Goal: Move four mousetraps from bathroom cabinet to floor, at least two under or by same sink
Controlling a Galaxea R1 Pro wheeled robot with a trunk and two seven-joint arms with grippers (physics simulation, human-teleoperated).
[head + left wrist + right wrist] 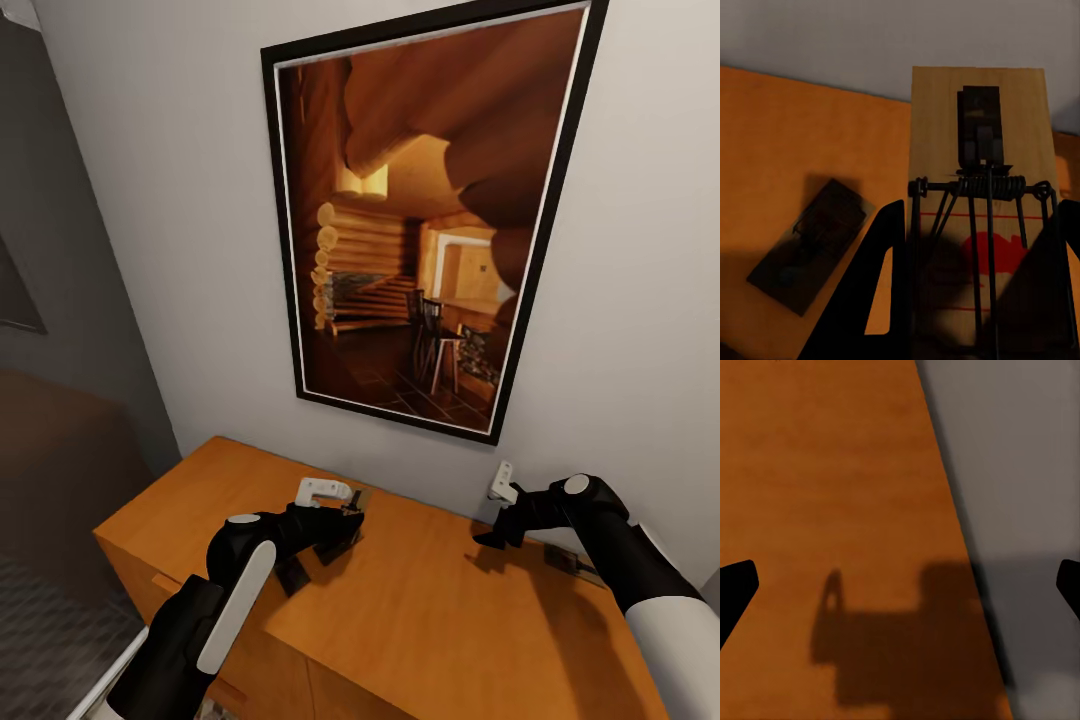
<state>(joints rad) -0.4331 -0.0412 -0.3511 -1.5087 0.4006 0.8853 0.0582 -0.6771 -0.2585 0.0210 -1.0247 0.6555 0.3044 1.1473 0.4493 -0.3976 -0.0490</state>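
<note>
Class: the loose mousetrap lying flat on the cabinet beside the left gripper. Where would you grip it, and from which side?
Best across the two long edges of the mousetrap, coming down from above. It lies flat on the cabinet, underside out of reach; the narrow width suits a pinch and keeps clear of the spring.

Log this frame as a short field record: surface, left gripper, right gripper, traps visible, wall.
surface: orange-brown cabinet top, against the wall
left gripper: left gripper shut on a mousetrap, held above the cabinet top
right gripper: right gripper open, nothing between its fingers, near the wall
other traps: second mousetrap lying flat on the cabinet top
wall: framed picture of a log interior
</note>
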